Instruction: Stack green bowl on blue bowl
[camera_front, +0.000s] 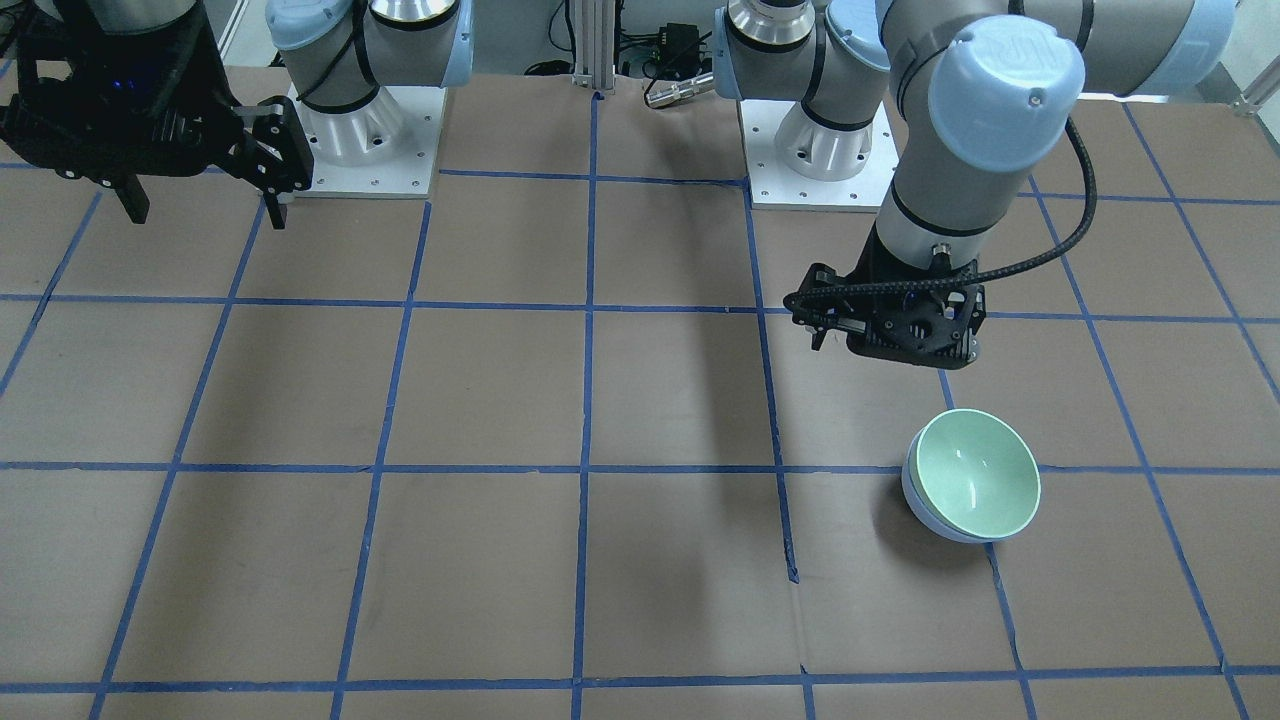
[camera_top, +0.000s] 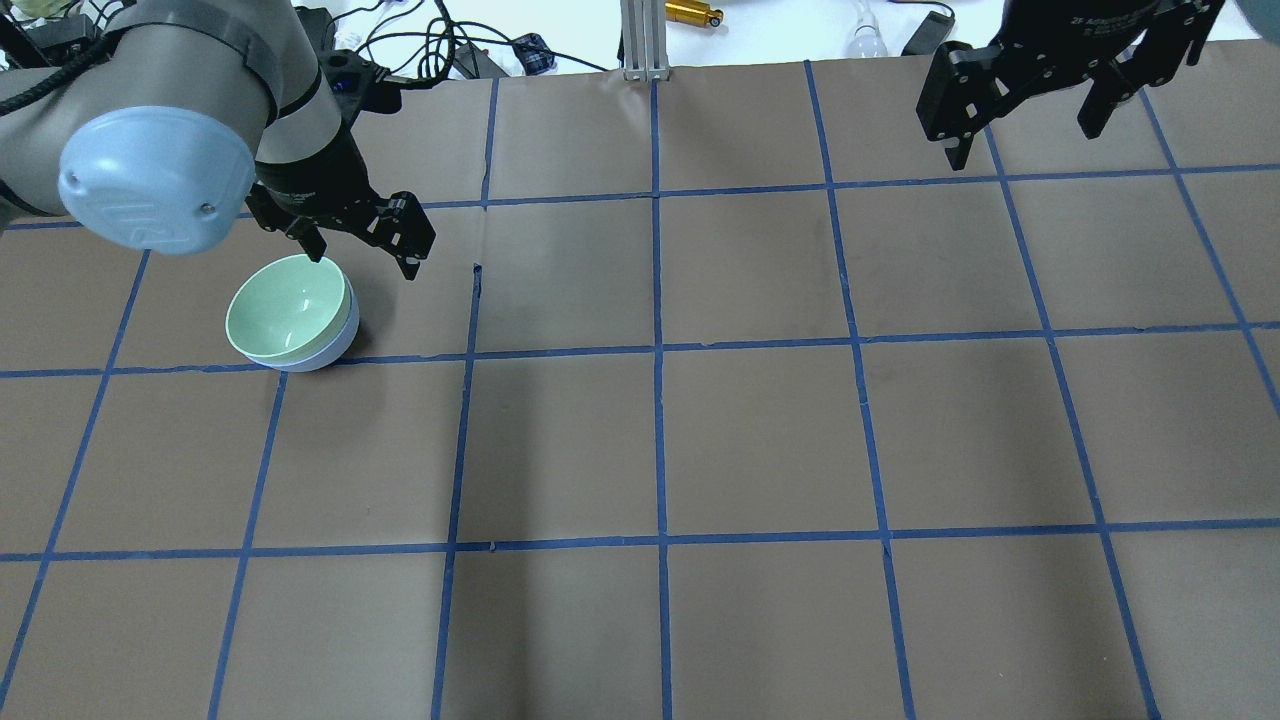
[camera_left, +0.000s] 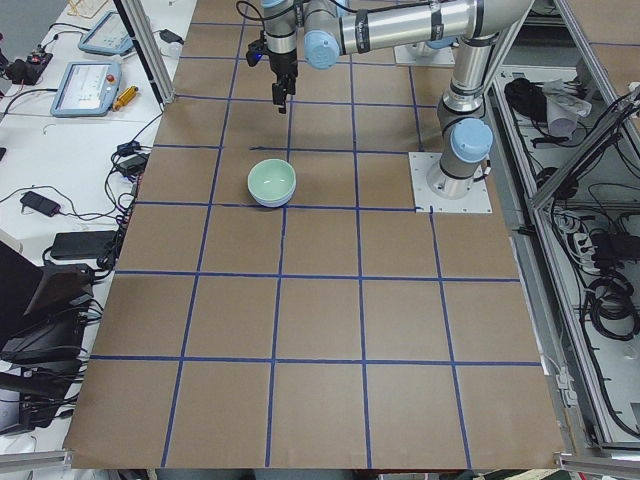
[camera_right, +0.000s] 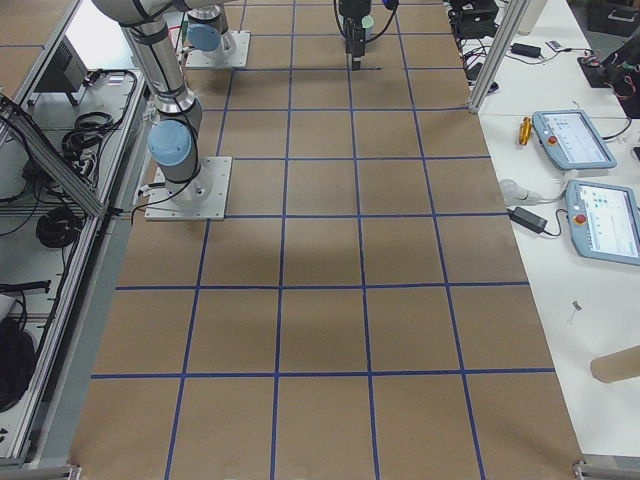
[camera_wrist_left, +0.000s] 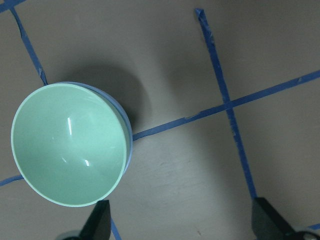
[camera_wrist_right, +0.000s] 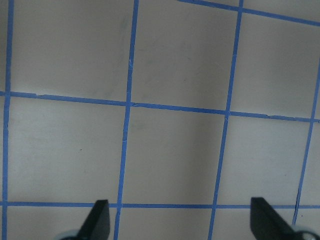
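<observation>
The green bowl (camera_top: 288, 308) sits nested inside the blue bowl (camera_top: 328, 352) on the table's left side, slightly tilted. Only the blue bowl's outer wall shows under the green rim. Both also show in the front view, green bowl (camera_front: 978, 472) in blue bowl (camera_front: 922, 508), and in the left wrist view, green bowl (camera_wrist_left: 67, 142) with a blue sliver (camera_wrist_left: 129, 134). My left gripper (camera_top: 364, 258) is open and empty, raised just beyond and beside the bowls, touching neither. My right gripper (camera_top: 1022, 138) is open and empty, high over the far right of the table.
The brown table top (camera_top: 760, 440) carries a grid of blue tape lines. The two arm bases (camera_front: 365, 140) (camera_front: 820, 150) stand at the robot's edge. Cables and small devices (camera_top: 690, 14) lie beyond the far edge. Pendants and desks (camera_right: 575, 140) flank the table.
</observation>
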